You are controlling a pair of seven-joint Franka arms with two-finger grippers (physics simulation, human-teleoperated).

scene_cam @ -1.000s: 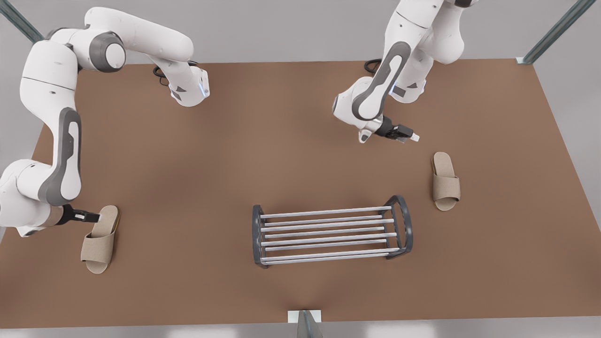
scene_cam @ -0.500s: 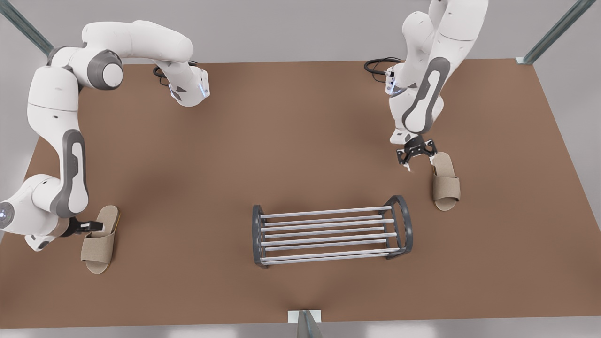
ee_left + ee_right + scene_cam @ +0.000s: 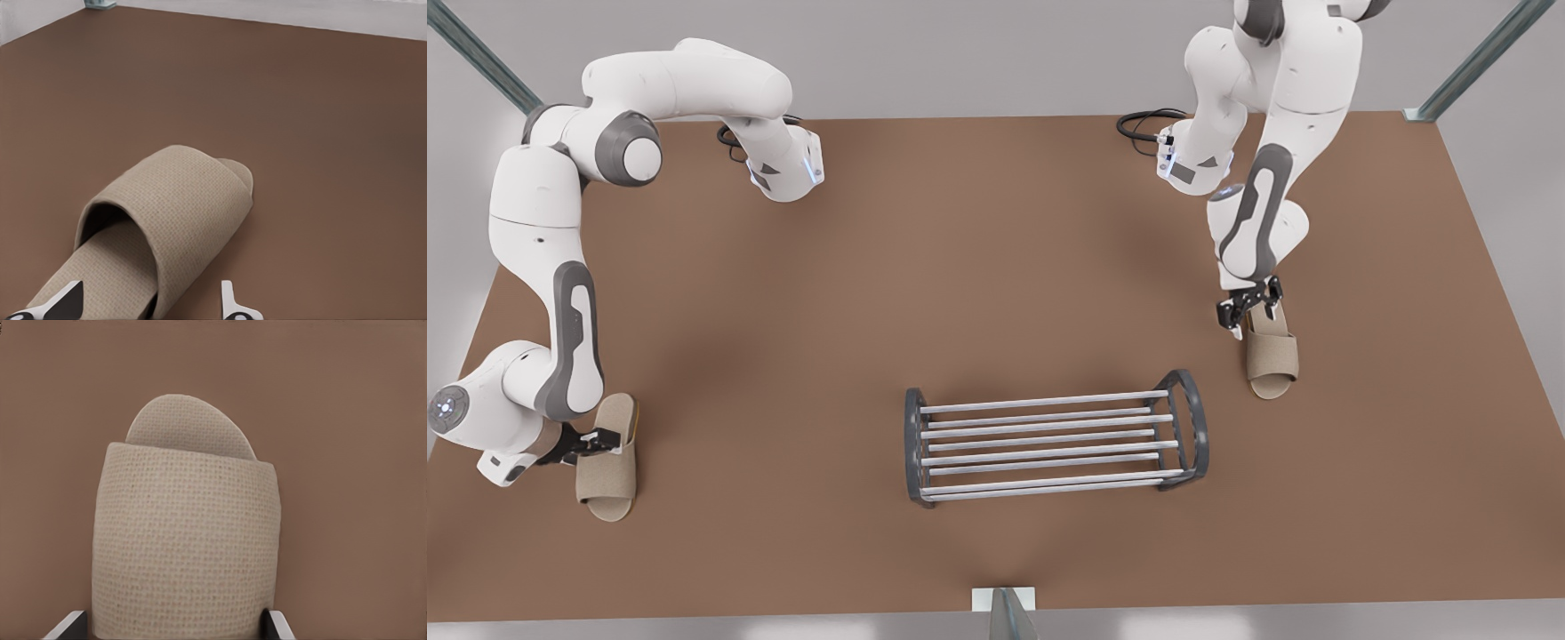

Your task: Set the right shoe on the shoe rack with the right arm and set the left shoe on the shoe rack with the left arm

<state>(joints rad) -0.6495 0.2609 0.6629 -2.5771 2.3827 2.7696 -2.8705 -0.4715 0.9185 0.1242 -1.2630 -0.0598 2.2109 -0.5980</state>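
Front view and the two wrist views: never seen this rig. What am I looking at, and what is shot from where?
This is a simulated pair of white robot arms, each ending in a black two-finger pincer. The front view looks down on the brown table from a camera off the arms. Each of the other two pictures comes from a camera on one arm's wrist, looking past its fingertips.

On the table are a low shoe rack and two beige slippers, one on each side of it.

The left pincer, at the front view's left, is open at the strap of the left shoe. The right pincer, at the front view's right, is open over the strap of the right shoe.

Nothing is held, and both slippers lie on the table.
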